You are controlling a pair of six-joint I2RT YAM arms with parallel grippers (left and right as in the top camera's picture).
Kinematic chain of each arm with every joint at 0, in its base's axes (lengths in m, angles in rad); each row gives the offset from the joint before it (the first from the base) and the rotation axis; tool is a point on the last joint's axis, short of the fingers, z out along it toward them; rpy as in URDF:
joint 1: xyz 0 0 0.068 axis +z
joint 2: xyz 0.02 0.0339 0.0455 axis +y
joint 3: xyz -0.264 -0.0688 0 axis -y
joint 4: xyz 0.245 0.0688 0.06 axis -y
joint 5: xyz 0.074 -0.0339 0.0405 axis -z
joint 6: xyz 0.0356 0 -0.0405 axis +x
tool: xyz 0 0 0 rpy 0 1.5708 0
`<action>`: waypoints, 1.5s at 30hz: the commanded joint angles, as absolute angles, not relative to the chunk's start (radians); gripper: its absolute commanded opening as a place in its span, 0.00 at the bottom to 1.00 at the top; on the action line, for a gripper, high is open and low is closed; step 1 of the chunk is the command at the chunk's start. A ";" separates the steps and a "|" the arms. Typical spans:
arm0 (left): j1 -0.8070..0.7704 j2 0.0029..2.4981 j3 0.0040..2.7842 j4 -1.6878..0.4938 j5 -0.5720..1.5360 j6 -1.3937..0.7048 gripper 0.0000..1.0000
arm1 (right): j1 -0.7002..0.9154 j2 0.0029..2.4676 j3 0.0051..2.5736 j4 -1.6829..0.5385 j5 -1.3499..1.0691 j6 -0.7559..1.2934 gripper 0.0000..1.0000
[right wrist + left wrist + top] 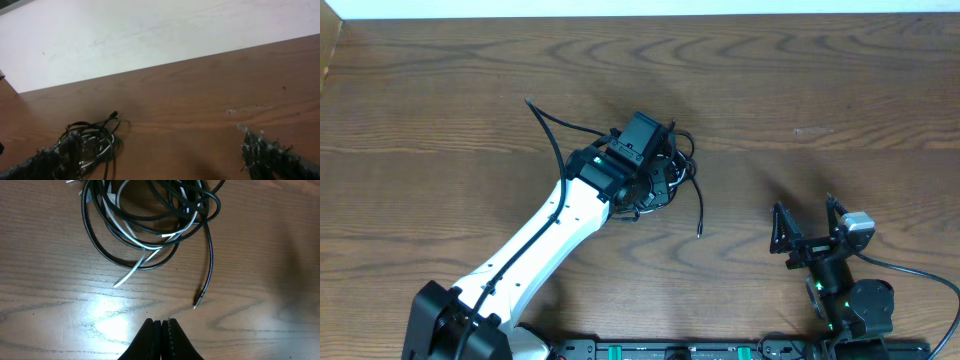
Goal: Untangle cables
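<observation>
I judge nothing untangled yet: the cables (150,225) lie heaped on the counter (50,305) at twelve o'clock from my left fingers (156,330), pressed together, empty; my right fingers (780,228) gape wide, empty, well apart.

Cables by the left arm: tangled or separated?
Tangled. The cables lie in one pile of overlapping loops, the white cable threaded among black ones; a few loose ends trail out.

Wooden table (840,90) (dark grain, glossy); white surface (125,35) beyond far edge.
</observation>
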State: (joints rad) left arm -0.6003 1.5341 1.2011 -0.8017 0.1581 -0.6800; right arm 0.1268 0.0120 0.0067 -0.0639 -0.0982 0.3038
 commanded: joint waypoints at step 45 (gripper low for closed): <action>-0.583 1.550 1.195 -0.791 0.130 -0.641 0.61 | 0.133 0.012 0.007 0.009 -0.413 0.602 0.99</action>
